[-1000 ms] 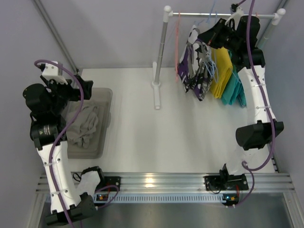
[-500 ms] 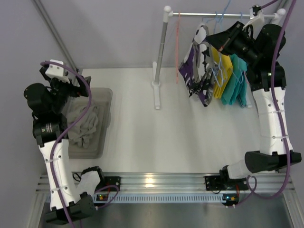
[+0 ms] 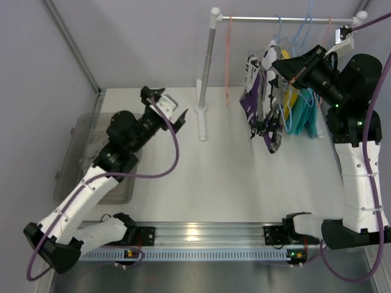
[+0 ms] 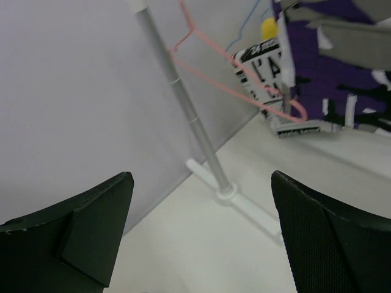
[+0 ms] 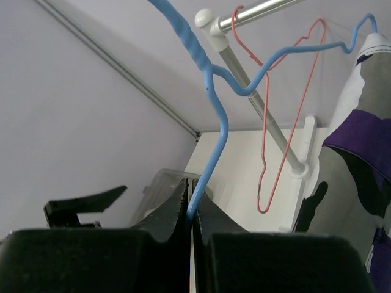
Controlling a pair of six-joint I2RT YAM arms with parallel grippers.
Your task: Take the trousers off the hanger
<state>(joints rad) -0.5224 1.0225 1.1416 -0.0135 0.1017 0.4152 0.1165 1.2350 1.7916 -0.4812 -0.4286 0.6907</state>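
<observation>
The trousers [image 3: 264, 104], purple, white and black patterned, hang on a blue wire hanger [image 3: 283, 27] under the rail [image 3: 269, 19]. My right gripper [image 3: 282, 63] is shut on that hanger; in the right wrist view the blue wire [image 5: 212, 131] runs up from between the closed jaws [image 5: 191, 204], with the trousers [image 5: 360, 159] at the right edge. My left gripper [image 3: 170, 104] is open and empty above the table, left of the rack post. In the left wrist view its jaws [image 4: 201, 238] stand wide apart, facing the post [image 4: 195, 119] and the trousers [image 4: 330, 67].
An empty pink hanger [image 3: 227, 61] hangs left of the trousers. Yellow and teal garments [image 3: 300, 110] hang behind them to the right. The white rack post [image 3: 204, 79] and its foot stand mid-table. A grey bin [image 3: 73, 159] sits at the left, under my left arm.
My left arm swung from over the bin to the table's middle, towards the rack post. My right arm rose and drew back to the right, carrying the hanger and trousers a little rightwards.
</observation>
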